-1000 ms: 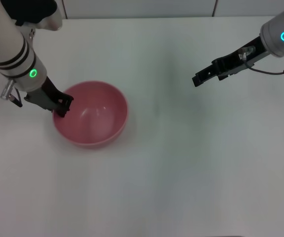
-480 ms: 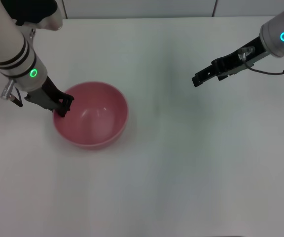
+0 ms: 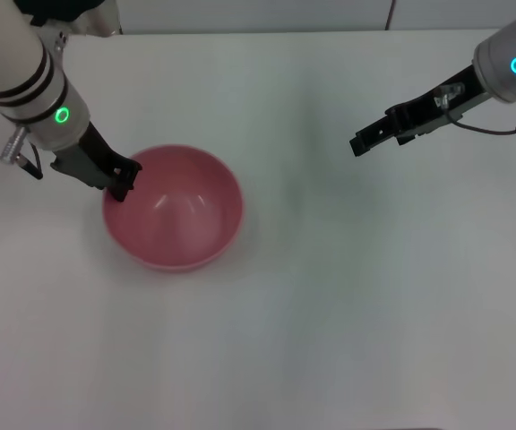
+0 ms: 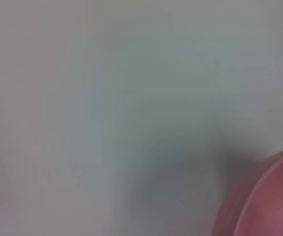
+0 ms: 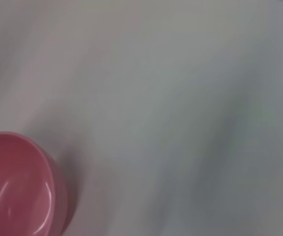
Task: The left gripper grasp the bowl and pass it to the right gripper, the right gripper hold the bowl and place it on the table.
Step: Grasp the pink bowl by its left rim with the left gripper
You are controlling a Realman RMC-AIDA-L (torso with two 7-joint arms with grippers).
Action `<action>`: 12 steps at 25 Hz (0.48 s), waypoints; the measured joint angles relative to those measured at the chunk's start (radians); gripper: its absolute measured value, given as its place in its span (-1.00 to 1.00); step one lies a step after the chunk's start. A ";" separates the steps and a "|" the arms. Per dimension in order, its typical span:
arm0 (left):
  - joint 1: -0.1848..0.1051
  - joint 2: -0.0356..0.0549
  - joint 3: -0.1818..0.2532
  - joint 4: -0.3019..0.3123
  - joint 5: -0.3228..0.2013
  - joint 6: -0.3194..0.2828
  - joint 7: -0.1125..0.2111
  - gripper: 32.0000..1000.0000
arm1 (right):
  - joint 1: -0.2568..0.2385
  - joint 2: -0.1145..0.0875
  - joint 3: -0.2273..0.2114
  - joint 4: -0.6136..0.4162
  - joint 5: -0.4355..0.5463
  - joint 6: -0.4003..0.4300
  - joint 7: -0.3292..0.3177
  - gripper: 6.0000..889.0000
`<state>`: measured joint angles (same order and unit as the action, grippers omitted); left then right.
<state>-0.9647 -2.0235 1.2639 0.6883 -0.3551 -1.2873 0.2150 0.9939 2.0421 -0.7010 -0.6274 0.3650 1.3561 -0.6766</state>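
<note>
The pink-red bowl [image 3: 176, 219] is at the left of the white table [image 3: 330, 296], mouth up. My left gripper [image 3: 120, 184], under the green-lit wrist, is shut on the bowl's left rim. My right gripper [image 3: 358, 144] hangs over the table at the right, well away from the bowl, its slim black jaw pointing left toward it. In the left wrist view only an edge of the bowl [image 4: 271, 196] shows. In the right wrist view the bowl [image 5: 18, 189] sits far off in a corner.
Bare white table [image 3: 312, 107] lies between the bowl and the right gripper. A wall seam runs along the table's far edge.
The left gripper and the bowl have shifted a little to the right, and the bowl looks slightly larger, as if raised. The right arm has not moved.
</note>
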 joint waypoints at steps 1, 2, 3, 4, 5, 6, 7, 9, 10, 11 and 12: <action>0.000 0.0015 -0.001 0.003 -0.007 -0.004 0.005 -0.96 | 0.000 0.000 0.000 0.000 0.000 0.000 0.000 0.91; -0.001 0.0030 -0.004 0.005 -0.014 -0.010 0.012 -0.97 | 0.000 0.000 0.000 0.000 0.000 0.000 0.000 0.91; -0.001 0.0037 -0.010 0.006 -0.019 -0.014 0.019 -0.97 | 0.000 -0.001 0.000 0.000 0.000 0.000 0.000 0.91; -0.002 0.0039 -0.024 0.006 -0.024 -0.021 0.032 -0.97 | 0.000 -0.001 0.000 0.000 0.000 0.000 0.000 0.91; -0.004 0.0043 -0.037 0.006 -0.028 -0.026 0.042 -0.97 | 0.000 -0.002 0.000 0.000 0.001 0.000 0.000 0.91; -0.005 0.0045 -0.066 0.006 -0.036 -0.039 0.064 -0.97 | 0.000 -0.003 0.000 0.001 0.004 0.001 0.000 0.91; -0.007 0.0046 -0.084 0.007 -0.042 -0.047 0.078 -0.97 | 0.000 -0.003 0.000 0.002 0.012 0.004 0.000 0.91; -0.013 0.0047 -0.116 0.009 -0.056 -0.064 0.108 -0.97 | 0.000 -0.005 -0.001 0.005 0.033 0.013 0.000 0.91; -0.016 0.0046 -0.123 0.010 -0.059 -0.068 0.114 -0.97 | 0.000 -0.006 -0.002 0.006 0.043 0.020 -0.001 0.91; -0.020 0.0033 -0.124 0.010 -0.059 -0.070 0.116 -0.97 | 0.000 -0.009 -0.003 0.006 0.053 0.029 -0.001 0.91; -0.022 0.0021 -0.124 0.010 -0.059 -0.071 0.117 -0.97 | 0.000 -0.012 -0.004 0.006 0.062 0.039 -0.001 0.91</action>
<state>-0.9871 -2.0214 1.1395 0.6980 -0.4142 -1.3579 0.3318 0.9939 2.0300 -0.7052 -0.6218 0.4272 1.3949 -0.6779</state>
